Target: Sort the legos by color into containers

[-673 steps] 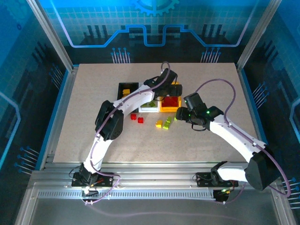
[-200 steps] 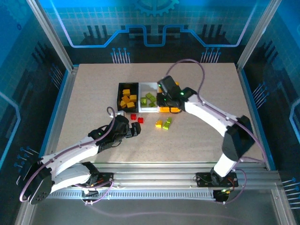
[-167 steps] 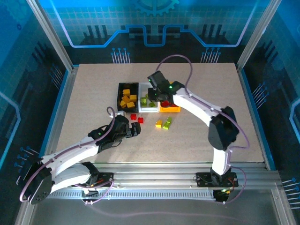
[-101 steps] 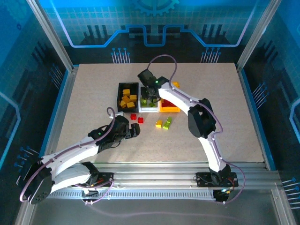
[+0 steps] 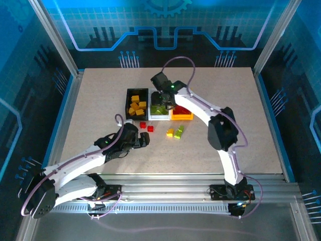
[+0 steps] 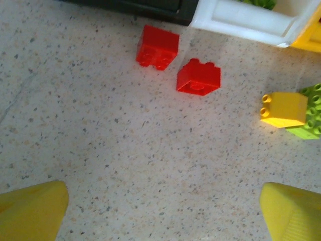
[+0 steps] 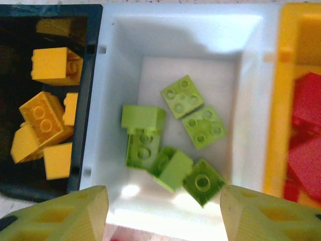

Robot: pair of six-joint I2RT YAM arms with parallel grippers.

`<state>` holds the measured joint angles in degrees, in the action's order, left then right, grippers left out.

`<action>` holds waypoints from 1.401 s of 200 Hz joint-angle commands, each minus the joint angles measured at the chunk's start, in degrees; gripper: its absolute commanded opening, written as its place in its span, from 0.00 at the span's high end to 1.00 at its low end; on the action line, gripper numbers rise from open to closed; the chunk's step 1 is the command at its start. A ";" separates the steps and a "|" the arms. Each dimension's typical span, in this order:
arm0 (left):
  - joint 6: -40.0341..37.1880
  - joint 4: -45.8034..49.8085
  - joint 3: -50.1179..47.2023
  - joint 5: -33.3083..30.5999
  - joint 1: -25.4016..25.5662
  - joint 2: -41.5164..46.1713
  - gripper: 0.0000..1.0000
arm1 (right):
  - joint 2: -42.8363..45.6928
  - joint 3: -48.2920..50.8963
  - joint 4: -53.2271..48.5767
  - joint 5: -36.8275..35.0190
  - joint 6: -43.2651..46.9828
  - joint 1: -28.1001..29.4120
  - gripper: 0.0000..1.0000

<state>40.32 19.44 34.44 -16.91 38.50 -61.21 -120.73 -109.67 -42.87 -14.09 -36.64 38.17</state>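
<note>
White plastic bin [image 7: 185, 12], the middle of three standing in a row: six lime green bricks [image 7: 182, 95] inside. Black bin [image 7: 55, 11] on its left: orange-yellow bricks [image 7: 42, 118], at least five. Yellow-orange bin [image 7: 276, 125] on its right: red bricks [image 7: 303, 130], count unclear. Right claw [image 7: 165, 216] above the white bin, fingers spread, nothing between them. Left claw [image 6: 163, 213] spread and empty over the table [image 6: 125, 150]. Loose on the table near the bins: two loose red legos [image 6: 157, 46], plus a yellow lego [image 6: 283, 109] touching a green lego [image 6: 311, 120].
</note>
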 commanded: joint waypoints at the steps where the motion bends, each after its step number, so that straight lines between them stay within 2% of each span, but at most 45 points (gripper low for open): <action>1: -2.53 0.69 3.99 0.06 -0.58 -2.21 0.01 | 10.78 8.63 4.79 1.40 -2.07 -0.38 0.37; 41: -5.02 -1.33 9.64 2.59 -0.97 -10.60 0.01 | 22.66 24.56 8.63 2.26 -3.83 -0.53 0.36; 77: -8.44 -4.49 15.30 2.65 -0.86 -21.88 0.19 | 30.81 35.66 11.11 2.30 -6.04 -1.60 0.36; 100: -10.93 -6.39 18.15 -0.23 -0.84 -28.96 0.27 | 34.35 39.88 11.67 2.31 -6.79 -2.74 0.35; 124: -13.22 -6.01 21.35 -4.79 -0.84 -35.10 0.29 | 36.79 42.26 11.67 2.11 -7.00 -3.73 0.35; 159: -14.15 -6.20 23.87 -7.28 -0.80 -41.75 0.35 | 39.31 44.19 11.85 2.26 -7.01 -4.97 0.35; 207: -14.50 -7.86 23.93 -7.71 -0.77 -43.89 0.51 | 41.01 45.06 11.98 2.45 -6.77 -6.23 0.35; 250: -14.33 -7.77 21.76 -6.48 1.16 -39.69 0.66 | 41.69 45.55 12.36 2.40 -6.88 -7.10 0.35; 280: -13.74 -5.49 23.00 -5.71 3.86 -35.38 0.69 | 42.41 46.42 12.42 2.31 -7.38 -7.74 0.35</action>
<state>26.61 11.99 56.84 -23.14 40.01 -101.91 -80.36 -64.51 -31.27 -11.53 -42.68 31.57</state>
